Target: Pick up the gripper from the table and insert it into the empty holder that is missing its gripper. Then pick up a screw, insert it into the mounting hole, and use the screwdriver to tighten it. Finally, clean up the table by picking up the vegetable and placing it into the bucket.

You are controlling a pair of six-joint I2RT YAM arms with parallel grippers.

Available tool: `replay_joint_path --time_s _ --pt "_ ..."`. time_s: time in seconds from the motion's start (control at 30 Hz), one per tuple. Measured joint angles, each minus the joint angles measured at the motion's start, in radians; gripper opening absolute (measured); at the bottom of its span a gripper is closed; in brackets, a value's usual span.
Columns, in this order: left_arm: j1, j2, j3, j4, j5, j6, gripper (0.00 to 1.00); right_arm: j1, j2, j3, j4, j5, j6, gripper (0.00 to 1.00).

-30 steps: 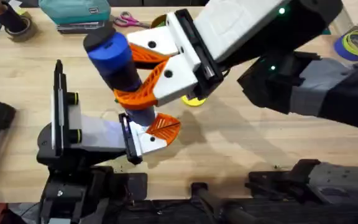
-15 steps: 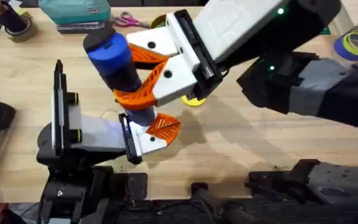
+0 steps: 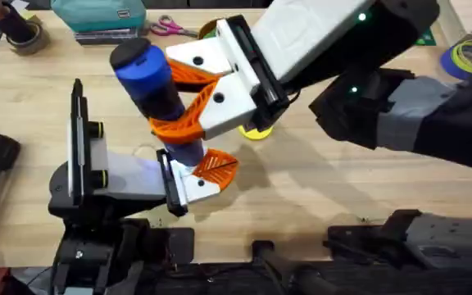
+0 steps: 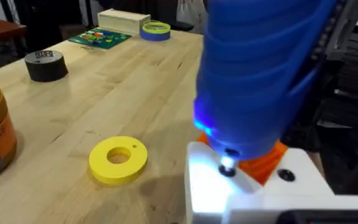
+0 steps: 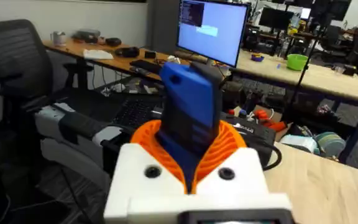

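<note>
Your right gripper [image 3: 188, 98] is clamped on the blue screwdriver [image 3: 150, 82], its tip down on the left gripper's [image 3: 199, 176] white holder [image 3: 195, 187]; those 2 fingers' spacing probably can't be judged.

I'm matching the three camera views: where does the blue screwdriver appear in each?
Overhead: screwdriver upper left of centre, upright, clamped in the right gripper.
Left wrist: large blue body at right, lit tip down.
Right wrist: centre, between orange pads.
Shared landmark in the overhead and right wrist views: those orange pads.
</note>
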Motion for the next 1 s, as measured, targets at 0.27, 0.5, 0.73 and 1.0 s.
replay_joint_path --time_s 0.27,0.5,0.73,1.0 --pt "0.000 0.000 0.000 0.000 -0.001 0.001 0.012 0.000 0.002 -0.002 0.043 0.000 0.017 0.023" --pt "0.000 0.000 0.000 0.000 0.000 0.003 0.012 -0.019 0.002 0.017 0.109 0.002 0.093 0.023" --pt "0.000 0.000 0.000 0.000 0.000 0.003 0.012 -0.068 0.002 0.191 -0.054 -0.020 0.119 0.023" --pt "0.000 0.000 0.000 0.000 0.000 0.003 0.012 -0.122 0.000 0.378 -0.795 0.068 -0.088 0.023"
